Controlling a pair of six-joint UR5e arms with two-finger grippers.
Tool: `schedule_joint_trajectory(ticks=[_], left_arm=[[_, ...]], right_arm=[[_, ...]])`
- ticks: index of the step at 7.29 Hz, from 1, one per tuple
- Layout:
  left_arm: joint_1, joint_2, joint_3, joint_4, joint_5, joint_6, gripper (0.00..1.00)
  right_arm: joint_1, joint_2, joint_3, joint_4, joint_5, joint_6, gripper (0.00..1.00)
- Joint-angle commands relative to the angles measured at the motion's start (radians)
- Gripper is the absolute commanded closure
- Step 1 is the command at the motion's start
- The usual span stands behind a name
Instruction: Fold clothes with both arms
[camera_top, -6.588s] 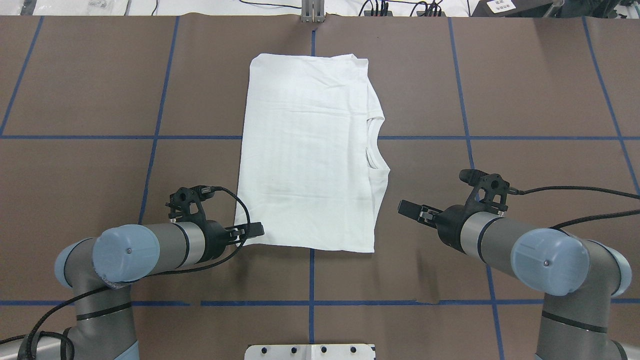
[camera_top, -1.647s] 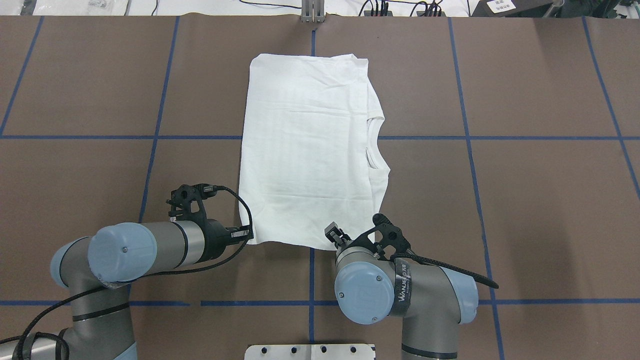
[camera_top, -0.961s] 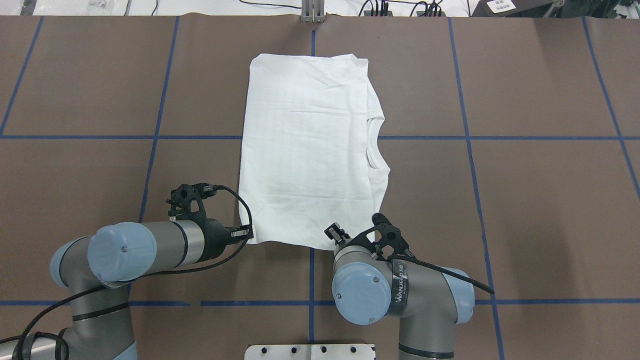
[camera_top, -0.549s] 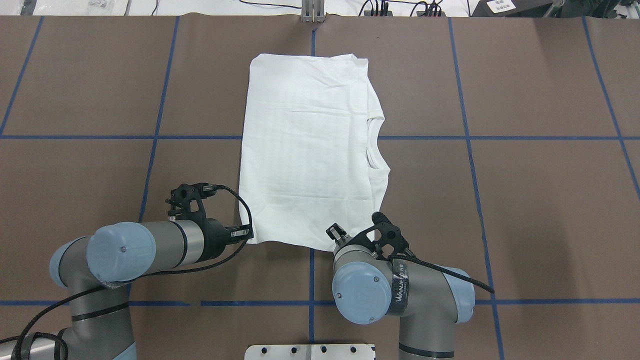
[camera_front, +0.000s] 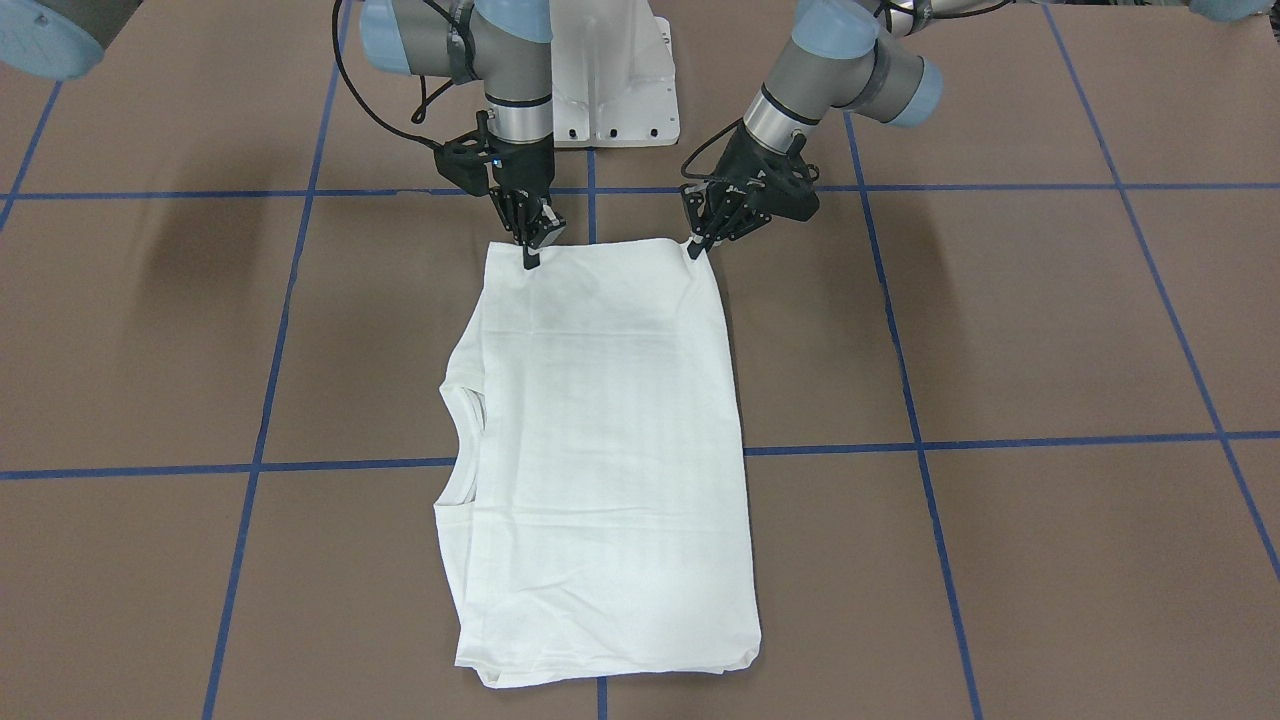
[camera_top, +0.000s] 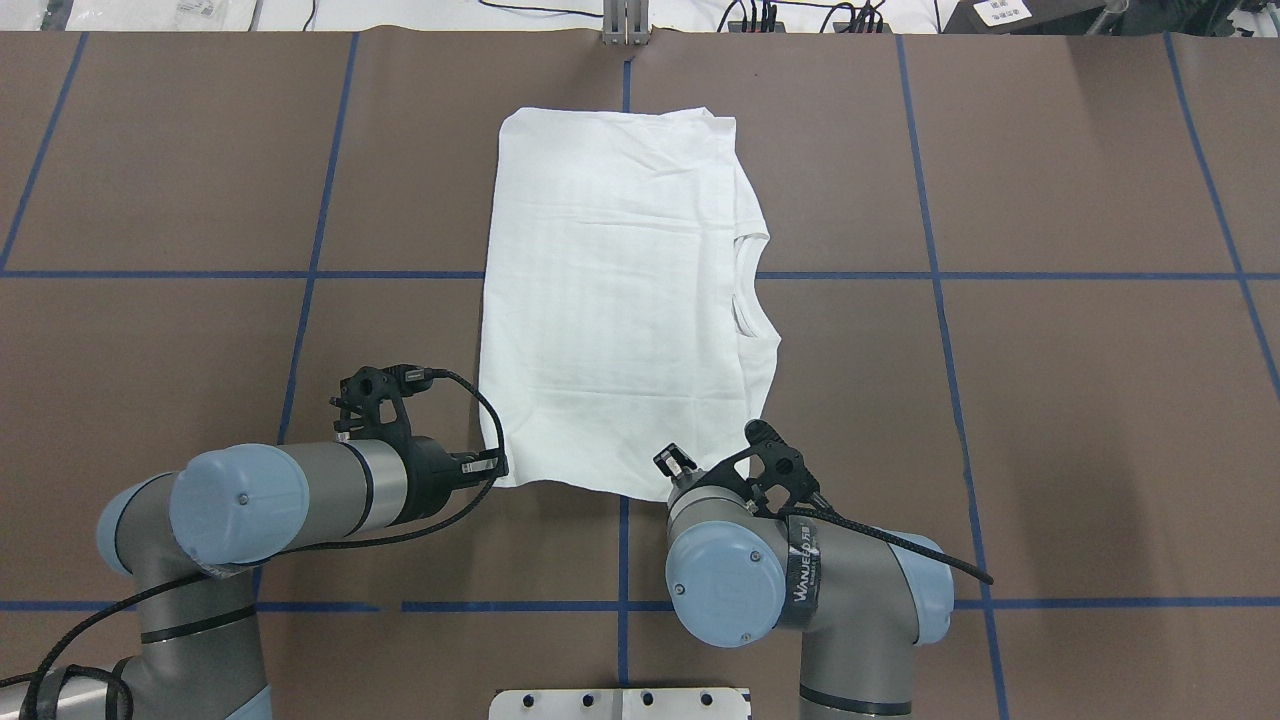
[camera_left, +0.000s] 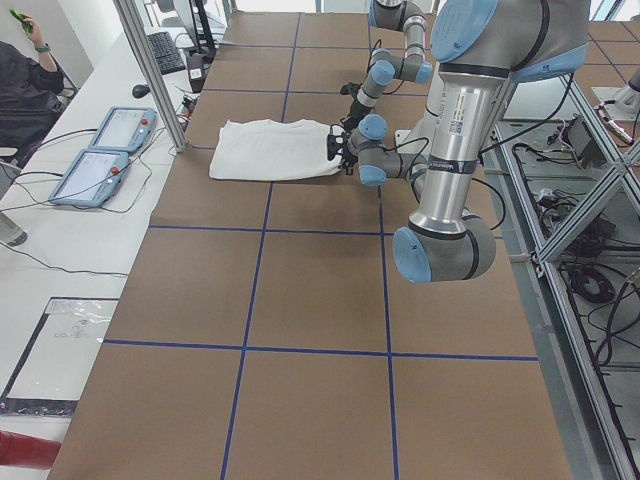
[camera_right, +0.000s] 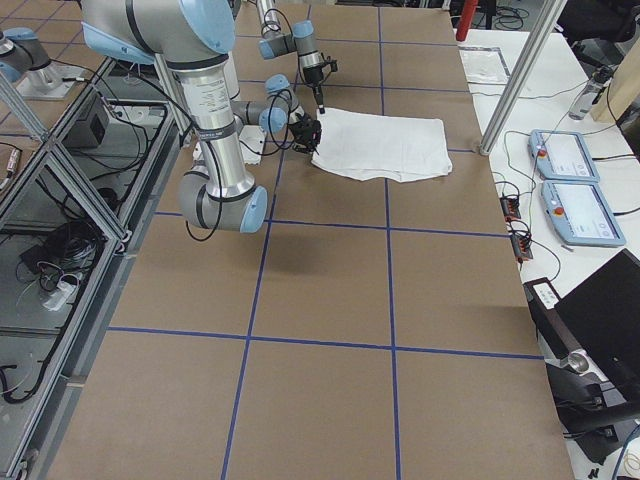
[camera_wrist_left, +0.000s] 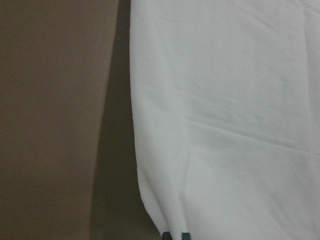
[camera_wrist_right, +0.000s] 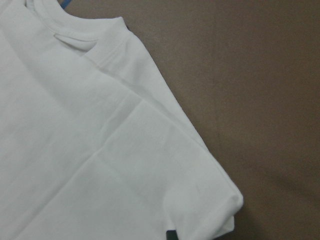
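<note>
**Both claws clenched on the shirt's near hem**

Read the overhead view as a dial, with the robot at 6 o'clock. Nearest, at 6 o'clock, a white metal pedestal base (camera_top: 620, 703) sits at the edge of the brown tabletop (camera_top: 1050, 400), which is crossed by blue tape lines (camera_top: 200, 274).

The silver-grey left arm with pale blue joint caps (camera_top: 300, 490) comes in from 8 o'clock, lying low and pointing toward 3 o'clock. The matching right arm (camera_top: 850, 590) rises at 5 o'clock and bends in toward the centre.

The black left claw (camera_top: 493, 465) is clenched on the 7 o'clock corner of the white cloth shirt (camera_top: 610, 300). Its wrist camera shows that corner running down to two dark fingertips (camera_wrist_left: 167, 236).

The black right claw (camera_top: 672, 463) points steeply down at the same near hem, a little inward of the 5 o'clock corner. In the front-facing view its fingers meet in one tip, pinched on the cloth.

The shirt lies flat at the tabletop's centre, folded into a long rectangle running from 6 toward 12 o'clock, with light creases across it. Its ribbed round collar (camera_top: 745, 300) opens on the 3 o'clock side, about midway along. The far hem ends near the tabletop's 12 o'clock edge.

Beyond that edge, two grey handheld control pendants (camera_right: 565, 155) lie on a white bench.
</note>
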Motion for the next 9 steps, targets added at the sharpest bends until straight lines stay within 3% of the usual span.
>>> schedule_joint_trajectory(ticks=[1, 5, 6, 9], left_arm=[[-0.001, 0.012, -0.058, 0.015, -0.006, 0.002, 1.0], [0.048, 0.023, -0.485, 0.428, -0.044, -0.043, 1.0], [0.051, 0.011, -0.541, 0.505, -0.052, -0.044, 1.0], [0.028, -0.043, -0.465, 0.52, -0.089, -0.018, 1.0]], right_arm=[[0.002, -0.009, 0.062, -0.029, 0.004, -0.002, 1.0], [-0.084, -0.001, 0.523, -0.469, 0.006, 0.001, 1.0], [-0.084, 0.008, 0.538, -0.488, 0.006, -0.002, 1.0], [-0.011, 0.043, 0.457, -0.467, 0.001, -0.141, 1.0]])
